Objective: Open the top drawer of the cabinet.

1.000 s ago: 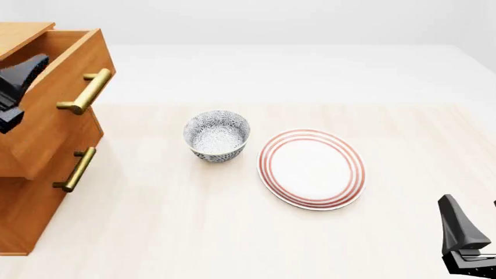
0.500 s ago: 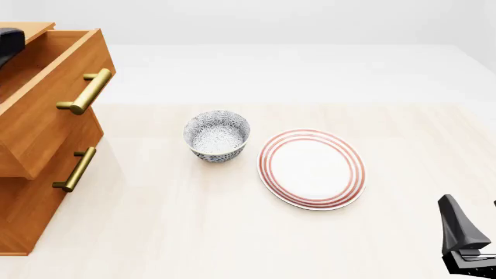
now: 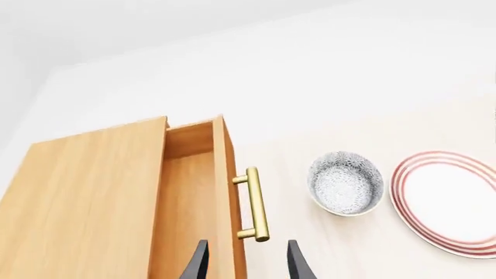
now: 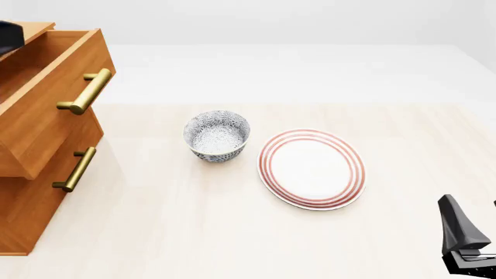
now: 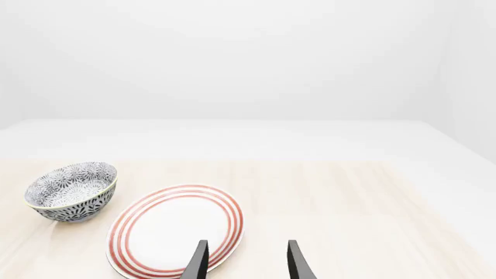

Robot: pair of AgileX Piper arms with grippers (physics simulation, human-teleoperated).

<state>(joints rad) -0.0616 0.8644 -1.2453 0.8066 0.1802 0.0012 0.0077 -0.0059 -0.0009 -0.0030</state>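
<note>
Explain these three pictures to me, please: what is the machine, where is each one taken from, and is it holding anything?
These are computer renders of two robot arms at a table, each ending in a two-fingered gripper. One picture comes from a fixed camera behind the arms; the other two come from cameras on the arms' wrists, looking along the fingers.

In the fixed view you see a wooden cabinet, its top drawer pulled out, a patterned bowl and a red-ringed plate beside it. The right gripper waits near the plate, fingers apart and holding nothing. The left gripper looks down over the drawer's brass handle, also open and holding nothing. In the fixed view only a dark bit of the left arm shows.
</note>
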